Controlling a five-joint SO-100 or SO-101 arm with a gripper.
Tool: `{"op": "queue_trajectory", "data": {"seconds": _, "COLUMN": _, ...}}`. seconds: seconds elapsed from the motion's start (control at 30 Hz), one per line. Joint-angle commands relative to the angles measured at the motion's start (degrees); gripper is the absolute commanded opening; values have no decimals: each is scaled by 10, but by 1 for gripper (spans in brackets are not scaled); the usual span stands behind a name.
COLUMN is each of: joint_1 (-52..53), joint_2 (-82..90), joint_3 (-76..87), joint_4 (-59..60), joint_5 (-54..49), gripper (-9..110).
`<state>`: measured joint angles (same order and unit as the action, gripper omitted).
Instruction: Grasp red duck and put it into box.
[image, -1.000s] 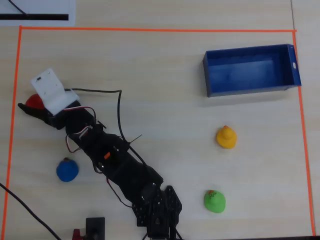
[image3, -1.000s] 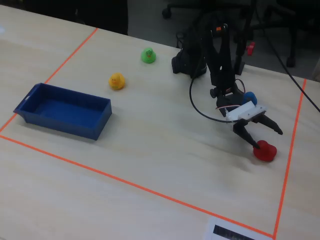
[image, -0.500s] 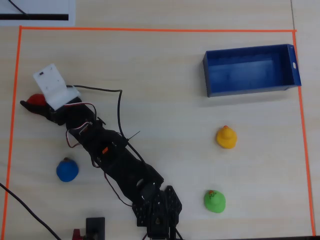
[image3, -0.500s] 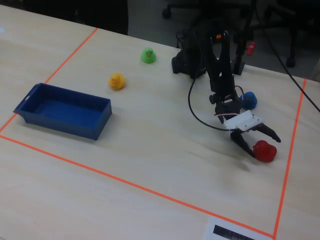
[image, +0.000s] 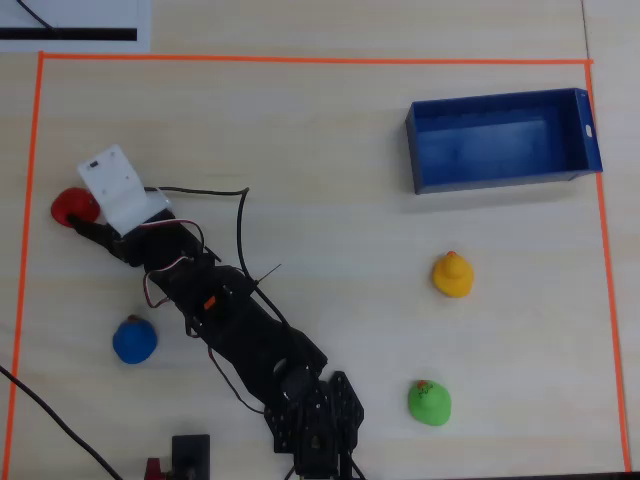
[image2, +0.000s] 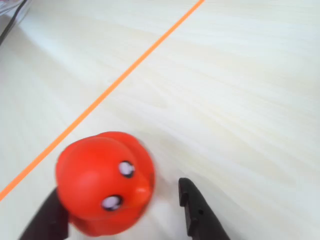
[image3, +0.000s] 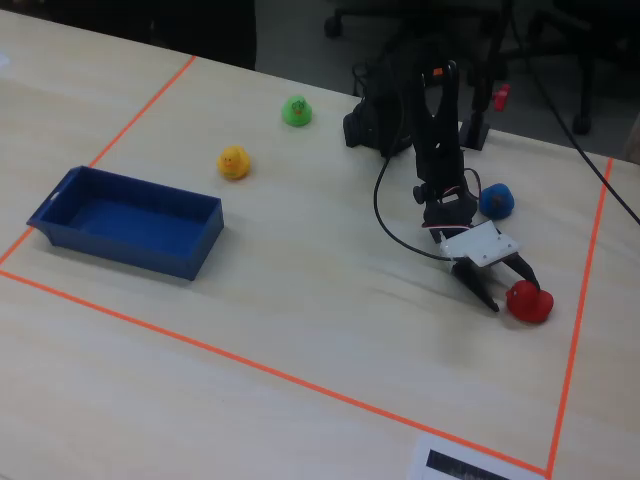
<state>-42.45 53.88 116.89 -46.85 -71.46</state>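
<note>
- No brand or readable writing can be made out; only a dark bar is seen on the white sheet (image: 70, 22) at the table edge.
- In the wrist view the red duck (image2: 104, 181) is seen face-on between the two black fingertips (image2: 197, 210), resting on the pale wooden table (image2: 240, 100); the jaws are spread, and contact with the left one cannot be judged because of blur.
- The gripper (image: 78, 217) is shown parted beside the duck (image: 72, 206) in the overhead view, close to the orange tape line (image: 24, 250).
- In the fixed view the duck (image3: 528, 301) is seen just beyond the gripper (image3: 508, 292).
- The blue duck (image: 133, 339) lies near the arm.
- The yellow duck (image: 452, 274) and green duck (image: 430, 402) lie well apart from it.
- The box (image: 580, 150) is placed farthest, at the opposite side, its white slot on one end wall.
</note>
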Motion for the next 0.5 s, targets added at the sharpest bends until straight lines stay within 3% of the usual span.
{"op": "queue_trajectory", "data": {"seconds": 0.0, "joint_1": 4, "joint_2": 21, "joint_3": -4, "joint_4": -4, "joint_5": -10, "gripper": 21}}
{"op": "queue_trajectory", "data": {"seconds": 0.23, "joint_1": 18, "joint_2": 17, "joint_3": -19, "joint_4": 3, "joint_5": -24, "gripper": 20}}
{"op": "queue_trajectory", "data": {"seconds": 0.3, "joint_1": 18, "joint_2": 18, "joint_3": -20, "joint_4": 12, "joint_5": -41, "gripper": 15}}
{"op": "queue_trajectory", "data": {"seconds": 0.37, "joint_1": 20, "joint_2": 19, "joint_3": -18, "joint_4": 14, "joint_5": -47, "gripper": 2}}
{"op": "queue_trajectory", "data": {"seconds": 0.47, "joint_1": 25, "joint_2": 22, "joint_3": -15, "joint_4": 7, "joint_5": -47, "gripper": 0}}
